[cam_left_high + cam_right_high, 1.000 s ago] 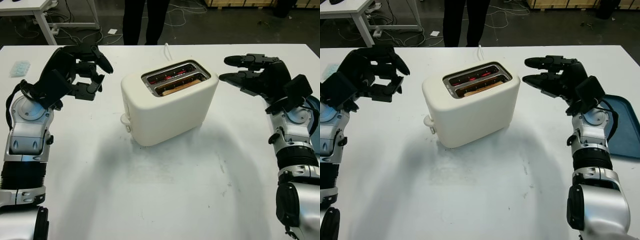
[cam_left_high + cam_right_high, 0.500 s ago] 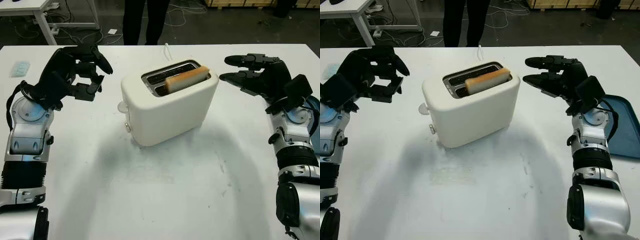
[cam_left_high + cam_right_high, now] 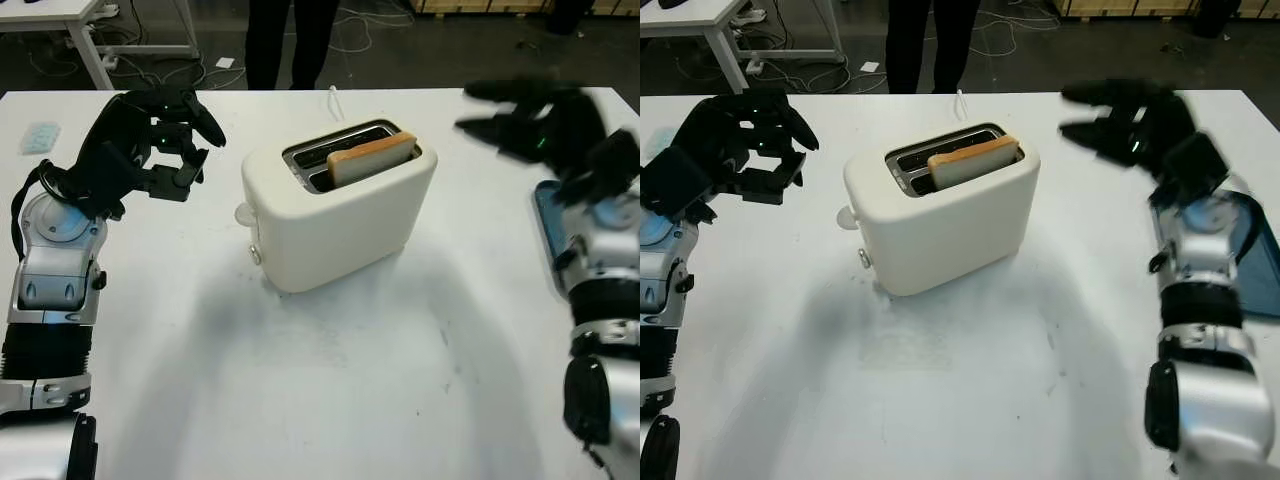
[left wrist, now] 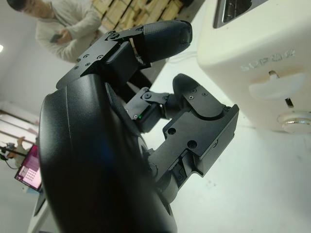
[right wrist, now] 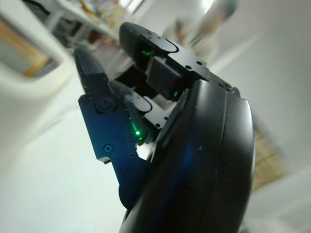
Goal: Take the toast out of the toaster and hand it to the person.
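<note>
A cream toaster [image 3: 335,205] stands mid-table with its slots facing up. A slice of toast [image 3: 372,157] sticks up out of the nearer slot; the farther slot shows dark. To the left of the toaster my left hand [image 3: 165,140] hovers above the table, nearly closed and holding nothing; the left wrist view has the toaster's side lever [image 4: 269,87] just beyond its fingers [image 4: 204,104]. My right hand [image 3: 530,115] is raised off the table to the right of the toaster, blurred with motion, open and holding nothing. A person's legs [image 3: 290,40] stand beyond the far edge.
A blue tray [image 3: 1255,260] lies at the right table edge under my right forearm. A small clear packet [image 3: 40,137] sits at the far left. A white bench [image 3: 60,15] stands behind on the left. The person's upper body [image 4: 63,19] appears in the left wrist view.
The toast has popped up out of the nearer slot and the side lever has risen. My right hand has since lifted higher and is moving. My left hand has stayed put.
</note>
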Controlling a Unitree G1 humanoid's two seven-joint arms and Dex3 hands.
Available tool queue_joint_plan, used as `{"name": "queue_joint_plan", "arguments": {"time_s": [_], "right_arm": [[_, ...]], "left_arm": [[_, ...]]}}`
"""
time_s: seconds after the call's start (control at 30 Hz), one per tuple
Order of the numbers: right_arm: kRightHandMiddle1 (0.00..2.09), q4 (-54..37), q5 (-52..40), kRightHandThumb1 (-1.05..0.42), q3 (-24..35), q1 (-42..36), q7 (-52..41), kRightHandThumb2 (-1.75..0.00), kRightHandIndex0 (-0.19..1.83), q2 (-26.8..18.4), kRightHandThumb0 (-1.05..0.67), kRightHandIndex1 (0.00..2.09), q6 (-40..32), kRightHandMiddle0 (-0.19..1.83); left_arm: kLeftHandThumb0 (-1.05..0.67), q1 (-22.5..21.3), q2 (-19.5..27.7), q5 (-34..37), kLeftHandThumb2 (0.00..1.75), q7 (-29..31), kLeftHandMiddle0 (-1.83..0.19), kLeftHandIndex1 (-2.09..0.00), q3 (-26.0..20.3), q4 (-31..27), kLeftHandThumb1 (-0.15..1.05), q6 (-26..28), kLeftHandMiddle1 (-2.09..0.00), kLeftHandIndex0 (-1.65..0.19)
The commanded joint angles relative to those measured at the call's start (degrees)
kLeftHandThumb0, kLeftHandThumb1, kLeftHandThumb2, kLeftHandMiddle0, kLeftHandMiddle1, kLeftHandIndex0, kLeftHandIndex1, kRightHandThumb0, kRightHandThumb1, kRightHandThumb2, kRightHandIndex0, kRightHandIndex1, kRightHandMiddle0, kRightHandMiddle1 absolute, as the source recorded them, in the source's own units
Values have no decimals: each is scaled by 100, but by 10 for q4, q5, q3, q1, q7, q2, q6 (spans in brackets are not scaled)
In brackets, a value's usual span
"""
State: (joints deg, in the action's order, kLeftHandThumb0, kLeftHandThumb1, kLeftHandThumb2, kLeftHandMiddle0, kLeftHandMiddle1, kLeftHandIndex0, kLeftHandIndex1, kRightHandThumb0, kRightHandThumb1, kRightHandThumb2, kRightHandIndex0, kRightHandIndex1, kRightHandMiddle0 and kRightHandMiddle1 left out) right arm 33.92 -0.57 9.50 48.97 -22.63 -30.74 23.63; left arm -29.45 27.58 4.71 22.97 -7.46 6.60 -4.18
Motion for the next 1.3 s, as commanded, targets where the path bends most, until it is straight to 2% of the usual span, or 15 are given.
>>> {"name": "queue_joint_plan", "arguments": {"time_s": [0.0, 0.13, 0.37, 0.47, 0.83, 0.97, 1.13, 1.27], "right_arm": [[0, -24, 29, -72, -23, 40, -4, 0, 108, -22, -39, 0, 16, 99], [2, -19, 81, -73, -70, 107, -18, 0, 114, -44, -57, 3, 47, 103], [1, -53, 185, -73, -151, 153, -19, 0, 115, -46, -69, 4, 57, 104], [0, -70, 190, -75, -177, 157, -57, -1, 111, -40, -65, 2, 37, 98], [1, -68, 245, -68, -243, 152, -66, 0, 107, -21, -61, 1, 53, 96], [0, -87, 261, -70, -266, 160, -109, -1, 98, -32, -60, 0, 44, 91], [0, -99, 273, -71, -276, 167, -150, -1, 94, -31, -61, 0, 32, 89], [0, -96, 273, -71, -277, 163, -161, 0, 95, -25, -55, 1, 26, 89]], "left_arm": [[3, 1, 2, -2, 128, 1, -102, -125, -1, 0, 42, -7, -139, -76], [3, 3, -2, -1, 129, -2, -103, -126, -1, -2, 41, -14, -140, -77], [0, 12, -6, 9, 130, -1, -104, -127, -7, -6, 41, -16, -140, -78], [-1, 14, -5, 6, 129, -4, -103, -127, -6, -11, 41, -13, -139, -77], [-3, 18, -12, 5, 128, -8, -103, -128, -6, -9, 43, -16, -141, -77], [-3, 15, -11, 3, 128, -7, -103, -129, -5, -5, 44, -19, -142, -76], [-5, 10, -13, 2, 129, -8, -104, -129, -4, 3, 43, -24, -143, -76], [-4, 11, -12, 0, 129, -10, -103, -129, -3, -1, 44, -17, -142, -75]]}}
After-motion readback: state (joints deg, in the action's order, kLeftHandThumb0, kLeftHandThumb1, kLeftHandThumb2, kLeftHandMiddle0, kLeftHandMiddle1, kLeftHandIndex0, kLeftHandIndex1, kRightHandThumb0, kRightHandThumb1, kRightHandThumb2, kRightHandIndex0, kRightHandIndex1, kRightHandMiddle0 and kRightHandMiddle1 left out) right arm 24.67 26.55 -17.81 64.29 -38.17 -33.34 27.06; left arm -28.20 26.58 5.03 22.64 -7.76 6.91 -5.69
